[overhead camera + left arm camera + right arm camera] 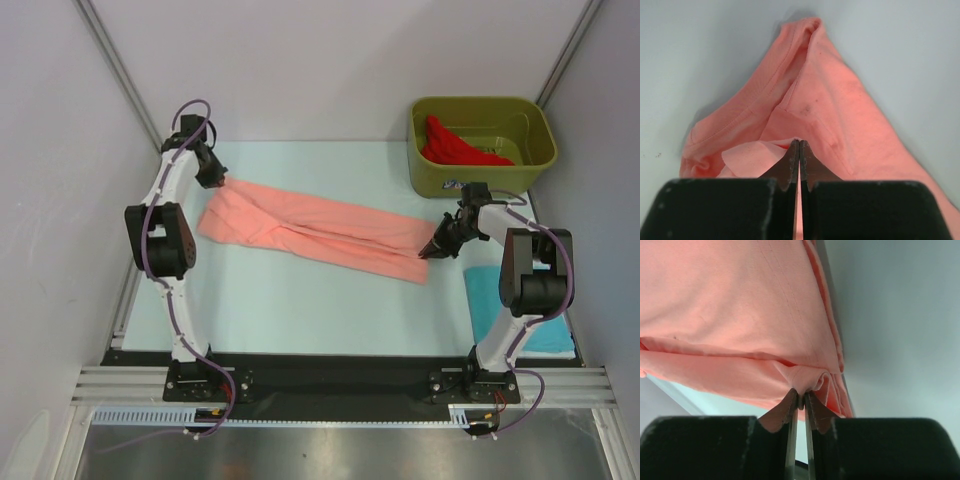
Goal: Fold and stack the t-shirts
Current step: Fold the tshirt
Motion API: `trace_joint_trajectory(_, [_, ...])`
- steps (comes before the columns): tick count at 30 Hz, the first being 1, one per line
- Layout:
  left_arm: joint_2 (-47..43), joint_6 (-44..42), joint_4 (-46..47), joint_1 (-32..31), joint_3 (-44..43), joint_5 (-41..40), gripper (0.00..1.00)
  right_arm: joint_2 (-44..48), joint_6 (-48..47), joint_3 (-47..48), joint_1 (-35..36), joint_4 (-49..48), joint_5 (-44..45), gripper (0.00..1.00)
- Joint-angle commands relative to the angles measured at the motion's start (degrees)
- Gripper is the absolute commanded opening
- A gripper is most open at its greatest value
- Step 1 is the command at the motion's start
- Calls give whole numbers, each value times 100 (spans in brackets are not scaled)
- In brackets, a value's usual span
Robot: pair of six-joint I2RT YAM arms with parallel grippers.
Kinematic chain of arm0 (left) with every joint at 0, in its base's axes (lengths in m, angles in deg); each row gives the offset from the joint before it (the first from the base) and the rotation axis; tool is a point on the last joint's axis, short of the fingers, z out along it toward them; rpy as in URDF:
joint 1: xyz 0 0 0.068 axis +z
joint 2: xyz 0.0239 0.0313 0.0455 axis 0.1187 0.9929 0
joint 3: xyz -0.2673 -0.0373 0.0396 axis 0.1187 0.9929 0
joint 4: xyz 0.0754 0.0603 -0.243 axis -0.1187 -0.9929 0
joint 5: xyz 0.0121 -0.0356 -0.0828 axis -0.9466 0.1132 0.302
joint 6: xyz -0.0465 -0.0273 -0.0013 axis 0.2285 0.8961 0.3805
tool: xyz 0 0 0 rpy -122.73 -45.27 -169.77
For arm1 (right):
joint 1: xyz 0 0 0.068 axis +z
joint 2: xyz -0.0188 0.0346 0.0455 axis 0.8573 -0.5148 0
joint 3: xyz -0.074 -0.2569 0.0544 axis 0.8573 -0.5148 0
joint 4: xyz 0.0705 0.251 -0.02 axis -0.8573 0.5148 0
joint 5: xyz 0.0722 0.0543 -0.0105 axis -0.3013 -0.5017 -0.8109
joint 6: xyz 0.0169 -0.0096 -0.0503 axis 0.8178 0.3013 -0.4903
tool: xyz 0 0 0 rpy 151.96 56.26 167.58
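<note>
You see the pale green table [300,310] between white walls [320,60]. The salmon-pink t-shirt [310,232] lies stretched across it. The left gripper [218,180] and the right gripper [430,252] each clamp one end of it.

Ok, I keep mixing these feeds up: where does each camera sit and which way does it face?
Top external: above and behind the bases, looking down on the table; both arms, left gripper and right gripper on the salmon-pink t-shirt.
Left wrist: on that wrist, looking past its shut fingers along the shirt.
Right wrist: on that wrist, facing shirt fabric bunched at its fingertips.
All three share the shirt.
</note>
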Motion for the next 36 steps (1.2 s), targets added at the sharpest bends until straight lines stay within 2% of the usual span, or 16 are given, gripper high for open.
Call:
trace_joint_trajectory(1, [119,-29,-82,-13,-375,-108,4,-40,-2,213,-31,-64,-6,16])
trace_joint_trajectory(2, [128,-20,-108,-13,-427,-248,20,-58,-28,248,-31,-64,12,17])
trace_joint_trajectory(3, [137,-11,-126,-21,-436,-293,30,-67,-55,283,-31,-3,38,17])
trace_joint_trajectory(5, [93,-116,-144,-22,-558,-581,47,-154,-168,406,-39,67,170,21])
trace_joint_trajectory(6, [67,-221,-196,-30,-629,-749,51,-198,-221,581,-40,207,249,22])
trace_joint_trajectory(7, [15,-283,-231,-22,-682,-951,56,-233,-292,721,-40,287,458,28])
trace_joint_trajectory(9, [-240,-449,-310,-22,-744,-1442,58,-295,-528,1124,-40,628,740,34])
trace_joint_trajectory(11, [-495,-556,-329,-30,-648,-1498,58,-252,-678,1285,-5,797,1171,49])
trace_joint_trajectory(13, [-960,-652,-101,-39,-43,-1174,58,-67,-872,1347,48,981,1514,62])
trace_joint_trajectory(16, [-1593,-609,312,-83,1204,-412,56,335,-1004,1199,232,1166,1857,70])
trace_joint_trajectory(18, [-2049,-582,741,-153,2203,-67,53,582,-978,1084,661,1123,1910,73])
trace_joint_trajectory(21, [-2376,-565,1173,-241,3198,365,49,891,-820,794,1180,834,1823,73])
trace_joint_trajectory(24, [-2491,-600,1385,-415,3649,770,46,909,-469,504,1366,526,1630,69])
trace_joint_trajectory(27, [-2368,-626,1351,-478,3677,910,45,848,-301,380,1455,411,1664,60])
trace_joint_trajectory(33, [-2394,-565,1342,-514,3677,955,43,935,-687,232,1376,700,2060,55])
trace_joint_trajectory(36, [-2403,-547,1175,-496,3616,657,43,1163,-732,-15,1191,674,1929,52])
